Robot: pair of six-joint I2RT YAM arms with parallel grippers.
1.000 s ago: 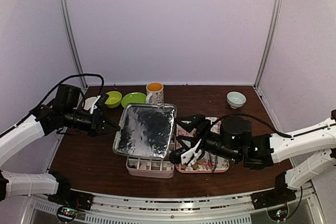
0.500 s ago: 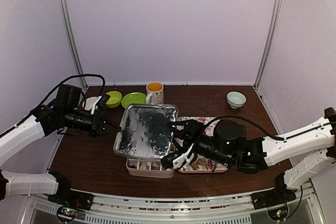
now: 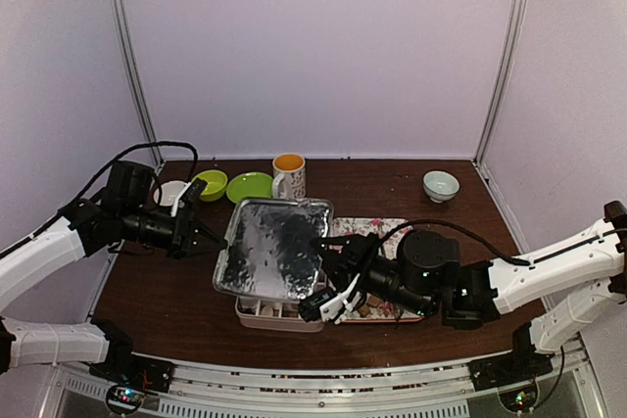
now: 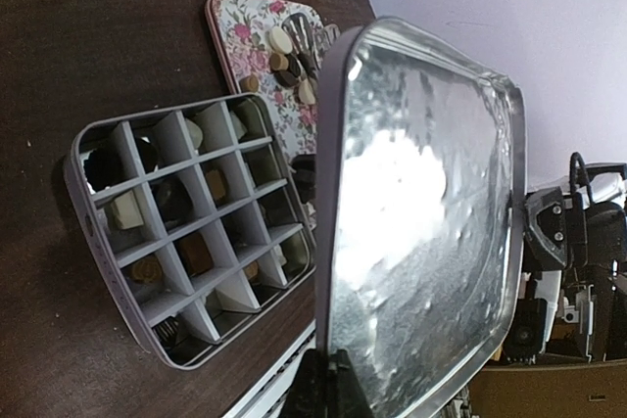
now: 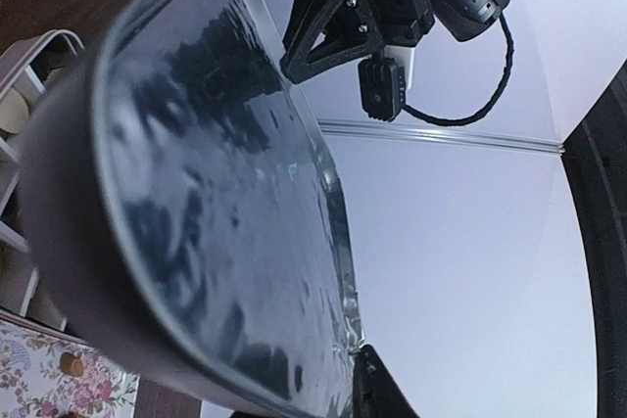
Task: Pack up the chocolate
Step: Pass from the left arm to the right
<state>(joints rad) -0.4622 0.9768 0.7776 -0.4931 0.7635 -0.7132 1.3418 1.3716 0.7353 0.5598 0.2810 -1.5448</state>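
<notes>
The divided box (image 3: 279, 312) at the table's near edge holds chocolate (image 4: 196, 254) in several cells, beneath its raised silver lid (image 3: 272, 247). The left gripper (image 3: 217, 240) pinches the lid's left edge; the right gripper (image 3: 328, 293) is closing on its right edge, one finger visible over its shiny face. More pieces lie on the floral tray (image 3: 392, 232) beyond.

Even, soft illumination is recorded overhead; the pale walls are washed out. Strong white glare is seen on the metal lid (image 4: 421, 232) in the left wrist view (sheen also overhead). Divider shadows darken the compartment box (image 4: 186, 232). In the right wrist view the lid's near edge is blurred.
</notes>
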